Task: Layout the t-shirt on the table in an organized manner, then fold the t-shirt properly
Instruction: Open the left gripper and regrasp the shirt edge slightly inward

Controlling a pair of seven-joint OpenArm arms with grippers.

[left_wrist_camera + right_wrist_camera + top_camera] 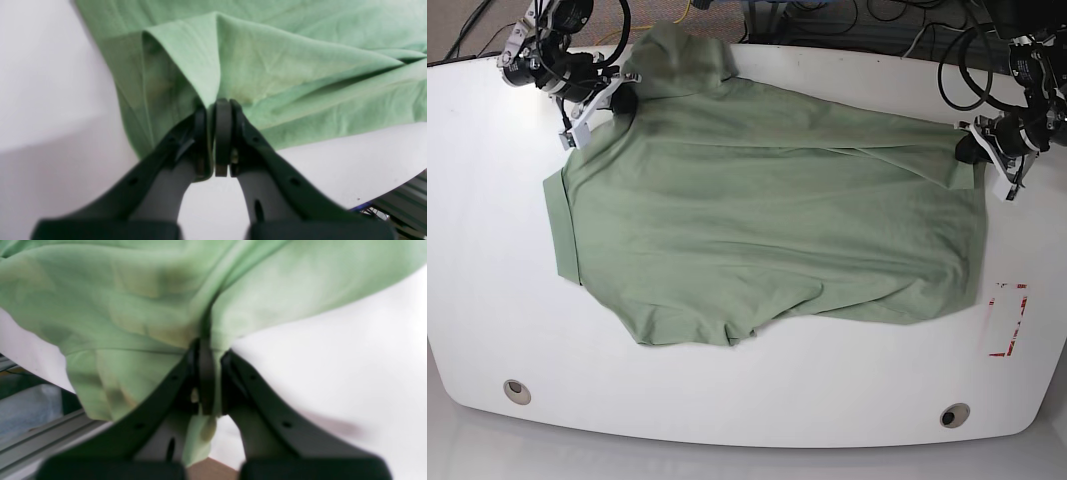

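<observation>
Base view, left to right, all placed against the shirt (767,220). Right gripper (615,100) sits at the shirt's far-left corner, near the sleeve that bunches up toward the table's (487,300) far edge; its wrist view shows the jaws clamped on a gathered pinch of green cloth (206,340), with a tail of fabric hanging down between the fingers. The shirt lies spread across the middle of the table, roughly flat, body running left to right, collar band at its left end. Its near-left corner is rounded and rumpled, and a long diagonal crease runs across the upper right part. No placket or logo shows, so it seems to lie face down. Left gripper (972,148) is at the shirt's far-right corner; its wrist view shows the jaws closed on a raised ridge of cloth (217,93), the fabric tenting up from the tabletop toward the pinch. Beyond the shirt's right edge, a red tape mark (1007,320) stays uncovered; two grey grommets (517,390) lie near the table's front edge, apart from the shirt. Judgement: layout stage is well along, both far corners held for a last stretch or tug. Left to do: smooth the near hem and the far-left sleeve, then all folds; none is yet made.
</observation>
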